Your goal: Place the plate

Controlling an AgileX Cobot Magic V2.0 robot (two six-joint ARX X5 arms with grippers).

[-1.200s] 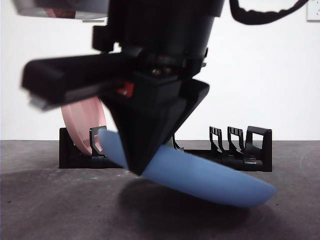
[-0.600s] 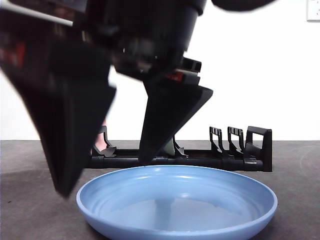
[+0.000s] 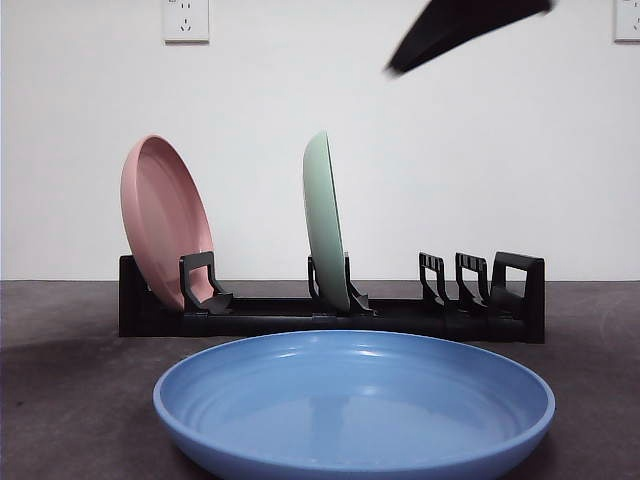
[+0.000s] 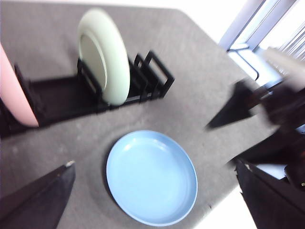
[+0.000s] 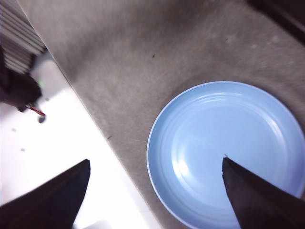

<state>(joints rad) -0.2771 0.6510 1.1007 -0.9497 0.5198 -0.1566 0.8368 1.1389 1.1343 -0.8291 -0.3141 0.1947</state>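
Observation:
The blue plate (image 3: 352,405) lies flat on the dark table, in front of the black rack (image 3: 400,318). It also shows in the left wrist view (image 4: 151,176) and the right wrist view (image 5: 228,152). My right gripper (image 5: 156,159) is open and empty, above the plate's edge nearest the table edge. My left gripper (image 4: 154,162) is open and empty, high above the table. A black gripper tip (image 3: 460,25) shows at the top of the front view, well clear of the plate.
A pink plate (image 3: 165,222) stands in the rack's left slot and a pale green plate (image 3: 325,220) in a middle slot. Several slots at the rack's right end (image 3: 480,285) hold nothing. The table edge (image 5: 90,124) runs close to the blue plate.
The blue plate, held tilted by a gripper a second ago, now lies flat on the table. The gripper opened, let it go and rose almost out of the front view.

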